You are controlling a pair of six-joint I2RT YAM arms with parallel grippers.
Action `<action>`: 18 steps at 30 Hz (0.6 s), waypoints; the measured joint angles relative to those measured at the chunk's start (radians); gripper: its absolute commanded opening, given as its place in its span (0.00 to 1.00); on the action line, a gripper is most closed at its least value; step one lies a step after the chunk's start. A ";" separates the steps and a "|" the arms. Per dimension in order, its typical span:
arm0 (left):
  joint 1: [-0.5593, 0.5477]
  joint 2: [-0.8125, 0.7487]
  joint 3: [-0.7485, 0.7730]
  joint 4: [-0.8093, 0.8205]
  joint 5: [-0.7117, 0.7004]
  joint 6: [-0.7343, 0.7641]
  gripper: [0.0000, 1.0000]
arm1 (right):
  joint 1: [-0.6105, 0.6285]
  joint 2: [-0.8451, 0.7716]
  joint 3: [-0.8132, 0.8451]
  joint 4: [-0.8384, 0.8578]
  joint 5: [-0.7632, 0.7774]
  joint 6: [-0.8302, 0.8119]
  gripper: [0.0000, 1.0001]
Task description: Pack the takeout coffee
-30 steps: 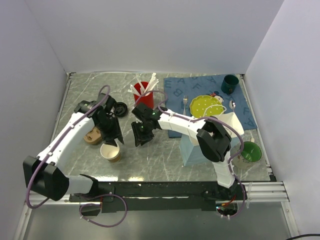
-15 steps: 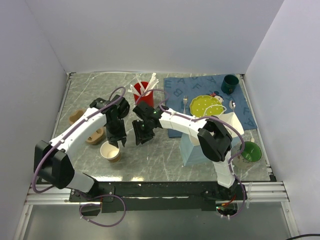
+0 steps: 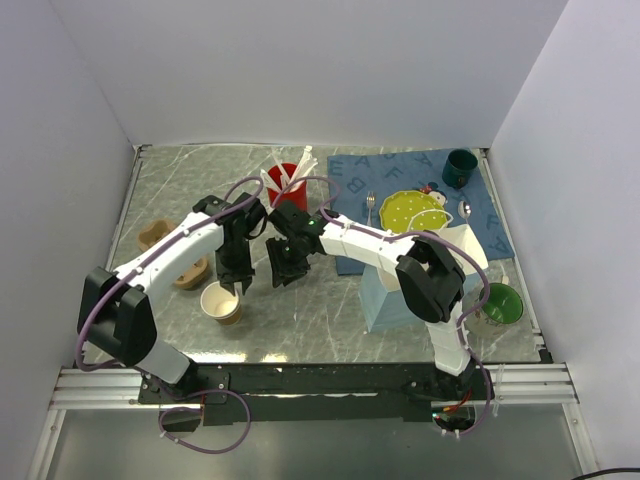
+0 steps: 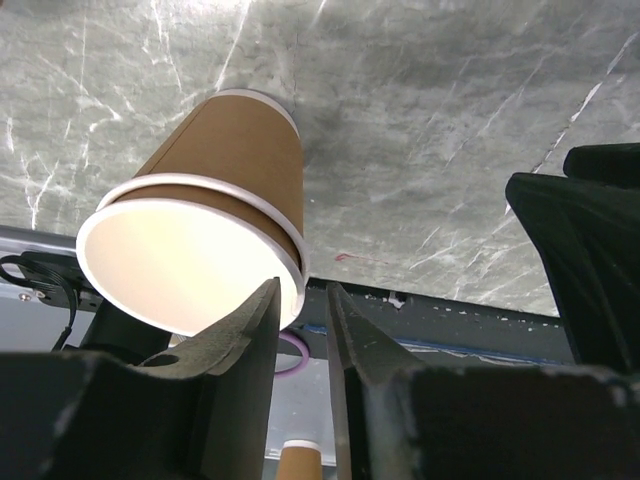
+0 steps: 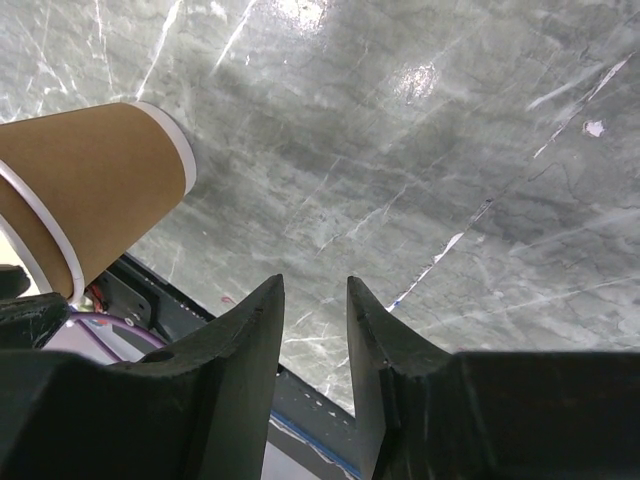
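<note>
Scanning the top view, the black-lidded takeout coffee cannot be picked out. Both wrists meet over the middle of the table point(image 3: 330, 322). The left gripper point(image 3: 240, 284) hangs at the rim of the lidless paper cup point(image 3: 221, 303), with the right gripper point(image 3: 286, 274) near it. A red cup point(image 3: 288, 190) of white utensils stands just behind the arms, and a brown cardboard holder point(image 3: 188, 272) lies to the left.

From the left wrist, the left fingers stand a narrow slit apart with the lidless cup's rim between them. The lidless cup looms large, and the other arm's dark bulk crowds the right edge.

From the right wrist, those fingers are likewise slightly parted but empty over bare marble, with the lidless cup at the left edge.

The coffee is probably light, with soft paper walls that dent and a lid that could pop off. It is best taken round the body below the lid and kept upright. The lidless cup and the crossed arms look to be the main obstacles.
</note>
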 measured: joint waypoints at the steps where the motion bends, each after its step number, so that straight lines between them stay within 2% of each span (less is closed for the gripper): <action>1: -0.001 0.001 0.000 0.002 -0.001 0.000 0.26 | 0.000 0.000 0.000 0.000 0.000 0.000 0.39; 14: -0.003 0.021 0.000 0.026 -0.010 0.005 0.21 | -0.008 0.000 0.021 -0.001 -0.001 0.000 0.39; 18: -0.002 0.028 0.000 0.033 -0.016 0.006 0.14 | -0.012 0.000 0.022 -0.002 -0.001 0.000 0.39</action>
